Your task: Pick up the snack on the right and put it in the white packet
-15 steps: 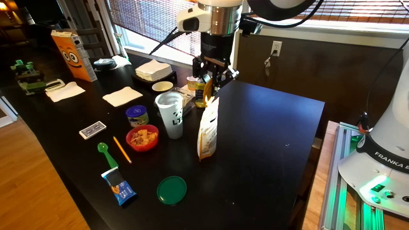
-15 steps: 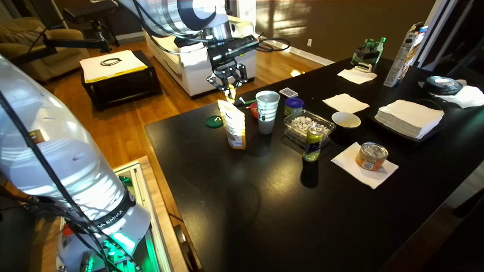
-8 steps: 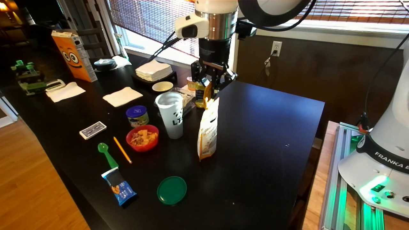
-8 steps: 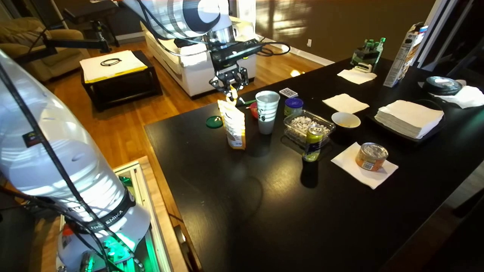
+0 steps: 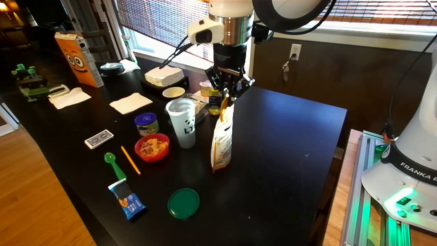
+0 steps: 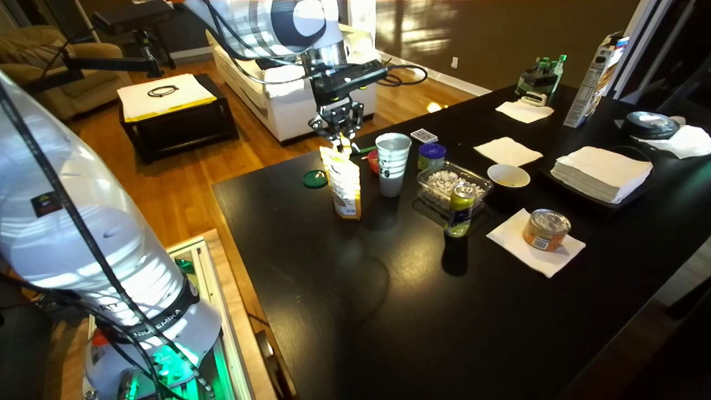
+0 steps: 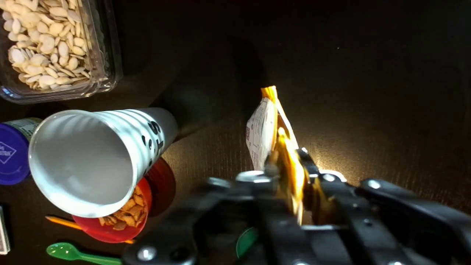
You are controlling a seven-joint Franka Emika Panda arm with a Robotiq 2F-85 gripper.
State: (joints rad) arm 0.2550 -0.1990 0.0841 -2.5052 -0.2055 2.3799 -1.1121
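The white packet point(image 5: 222, 145) stands upright; at its mouth the gripper point(image 5: 228, 96) seems, through the wrist view's blur, to hold the snack point(image 7: 293, 171) pinched. A cup point(image 5: 182, 124) stands near the packet.

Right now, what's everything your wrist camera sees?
Box: one, clear, top left
Seeds: many, cream, inside the box
Tub: one, blue-lidded, left edge
Cup: one, white, left
Bowl: one, red, partly behind the cup
Pieces: many, orange-brown, in the bowl
Pencil: one, yellow, lower left, partly hidden
Spoon: one, green, bottom left
Card pack: one, pale, left edge
Packet: one, white and orange, near centre
Snack: one, golden, at the packet's mouth
Lid: one, green, bottom, mostly hidden
Table: one, black, underneath
Tool: one, black, lower right, holding the snack
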